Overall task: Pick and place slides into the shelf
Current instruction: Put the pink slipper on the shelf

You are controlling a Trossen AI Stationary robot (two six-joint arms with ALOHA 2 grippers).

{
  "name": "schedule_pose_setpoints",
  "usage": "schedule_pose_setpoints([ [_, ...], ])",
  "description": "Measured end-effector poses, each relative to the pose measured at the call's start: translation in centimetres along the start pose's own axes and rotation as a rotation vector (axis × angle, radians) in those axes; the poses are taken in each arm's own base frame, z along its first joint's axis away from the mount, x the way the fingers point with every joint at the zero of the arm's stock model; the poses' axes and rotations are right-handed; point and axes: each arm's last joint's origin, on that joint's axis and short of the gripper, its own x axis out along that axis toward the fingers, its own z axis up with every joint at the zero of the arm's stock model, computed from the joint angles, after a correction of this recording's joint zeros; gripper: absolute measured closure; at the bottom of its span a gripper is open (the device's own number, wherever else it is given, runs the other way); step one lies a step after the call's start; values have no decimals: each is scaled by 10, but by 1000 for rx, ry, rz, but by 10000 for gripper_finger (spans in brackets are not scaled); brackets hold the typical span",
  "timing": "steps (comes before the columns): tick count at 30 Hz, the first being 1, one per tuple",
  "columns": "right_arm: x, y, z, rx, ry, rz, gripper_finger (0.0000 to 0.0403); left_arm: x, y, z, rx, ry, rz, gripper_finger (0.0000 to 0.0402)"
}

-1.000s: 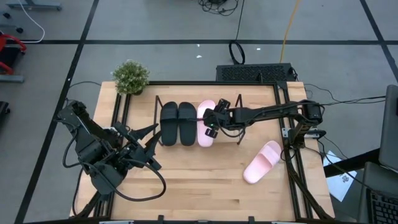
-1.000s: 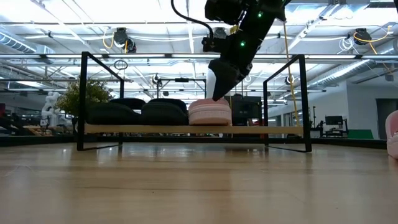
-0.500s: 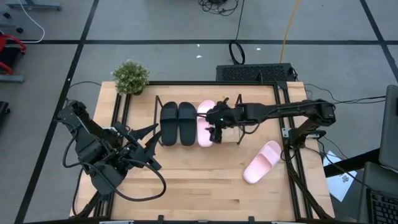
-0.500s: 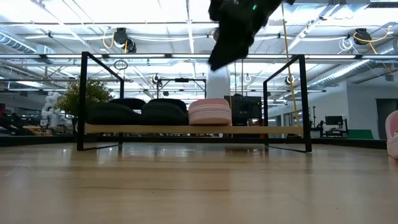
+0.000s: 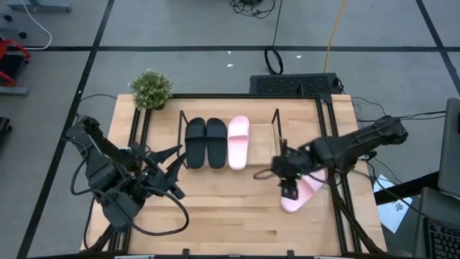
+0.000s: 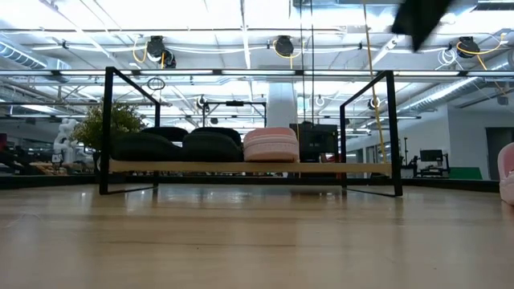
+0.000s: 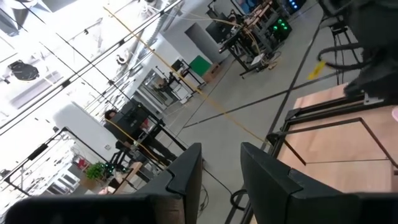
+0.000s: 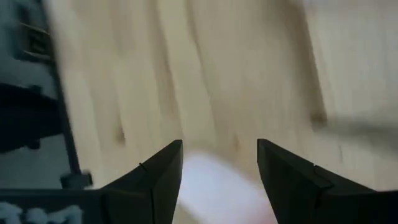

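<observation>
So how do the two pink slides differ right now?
The pink slide on the shelf lies straight beside the black pair; the other pink slide lies angled on the table, outside the shelf, partly under the open right gripper. Both show the same pink colour.

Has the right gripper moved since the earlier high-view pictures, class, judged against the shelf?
Yes. The right gripper has left the shelf, where it was over the shelved pink slide, and now hangs, jaws open, over the loose pink slide.
</observation>
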Motion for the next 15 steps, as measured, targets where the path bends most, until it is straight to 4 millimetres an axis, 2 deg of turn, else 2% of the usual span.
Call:
schedule_pose_setpoints([
  [5, 0, 16, -37, 160, 177, -154, 209, -1, 0, 0, 0, -1, -1, 284],
  [11, 0, 29, -53, 310, 182, -209, 209, 0, 0, 0, -3, -1, -2, 284],
  [15, 11, 29, -65, 384, 231, -231, 209, 0, 0, 0, -39, -1, -3, 284],
])
